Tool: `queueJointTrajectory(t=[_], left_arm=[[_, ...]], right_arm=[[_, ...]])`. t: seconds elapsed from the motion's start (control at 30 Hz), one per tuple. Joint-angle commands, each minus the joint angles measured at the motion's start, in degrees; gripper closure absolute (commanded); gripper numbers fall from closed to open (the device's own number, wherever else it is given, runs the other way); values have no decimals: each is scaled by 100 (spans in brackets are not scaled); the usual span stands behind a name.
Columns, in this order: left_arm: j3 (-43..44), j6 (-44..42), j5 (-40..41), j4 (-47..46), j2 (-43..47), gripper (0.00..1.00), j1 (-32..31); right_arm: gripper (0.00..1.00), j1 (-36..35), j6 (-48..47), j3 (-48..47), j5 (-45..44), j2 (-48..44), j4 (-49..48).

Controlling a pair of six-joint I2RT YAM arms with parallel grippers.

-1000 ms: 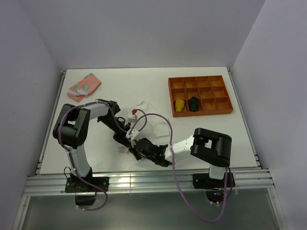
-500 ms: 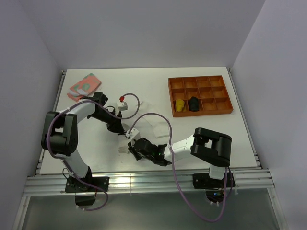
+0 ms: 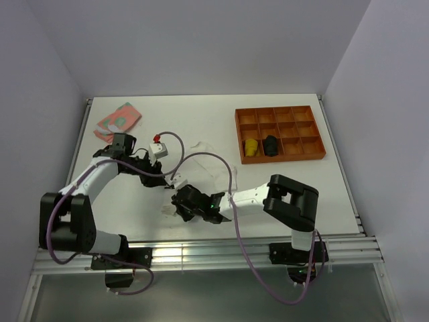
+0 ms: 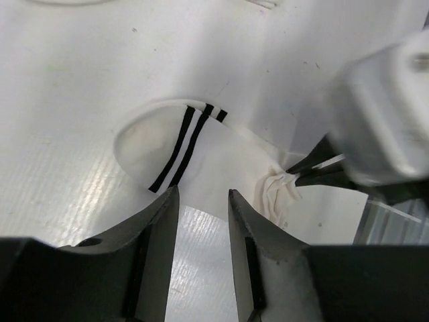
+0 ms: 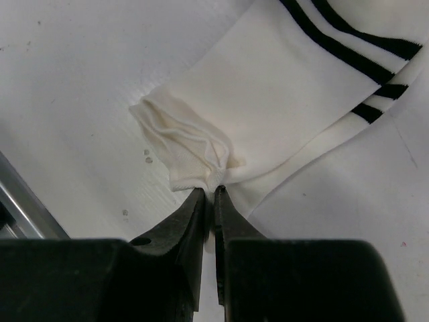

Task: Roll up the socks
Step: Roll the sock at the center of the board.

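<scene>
Striped sock (image 5: 268, 100) end in R gripper (image 5: 213, 194)

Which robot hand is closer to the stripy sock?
Right. The right gripper has its jaws shut on the striped sock's bunched end. The left gripper is close beside it, jaws open, holding nothing.

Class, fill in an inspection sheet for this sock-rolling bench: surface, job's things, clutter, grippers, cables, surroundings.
Surface: white table, a few small marks.
Job's things: striped sock lying flat, one end bunched, not yet rolled.
Clutter: orange tray holding a yellow thing and a black thing; pink patterned cloth at the far left.
Grippers: left gripper open, holding nothing, just short of the sock; right gripper shut on the bunched end.
Cables: purple cable looping along each arm.
Surroundings: plain walls; metal rail at the near edge.
</scene>
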State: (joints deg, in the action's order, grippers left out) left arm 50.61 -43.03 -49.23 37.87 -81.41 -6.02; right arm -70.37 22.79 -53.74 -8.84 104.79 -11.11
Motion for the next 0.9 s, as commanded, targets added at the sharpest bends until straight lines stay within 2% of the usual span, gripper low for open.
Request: queueJointTrajectory(t=[0.0, 0.17, 0.33, 0.53, 0.67, 0.87], left_arm=[[-322, 215, 141, -622, 686, 58, 48], [-631, 110, 291, -929, 1161, 56, 48], [-737, -197, 327, -913, 1136, 53, 48], [-859, -575, 326, -886, 1135, 48, -4], [-1202, -558, 651, -1263, 1425, 42, -416], [-1607, -575, 1012, -1782, 1496, 39, -883]], right_arm=[[100, 260, 349, -383, 460, 181, 697], [100, 716, 586, -559, 1032, 173, 1058], [100, 1227, 745, -682, 1806, 243, 1269], [100, 1508, 701, -1551, 2483, 700, 2112], [100, 1710, 832, -1868, 3036, 885, 2359], [100, 2132, 1087, -1851, 3758, 946, 2368]])
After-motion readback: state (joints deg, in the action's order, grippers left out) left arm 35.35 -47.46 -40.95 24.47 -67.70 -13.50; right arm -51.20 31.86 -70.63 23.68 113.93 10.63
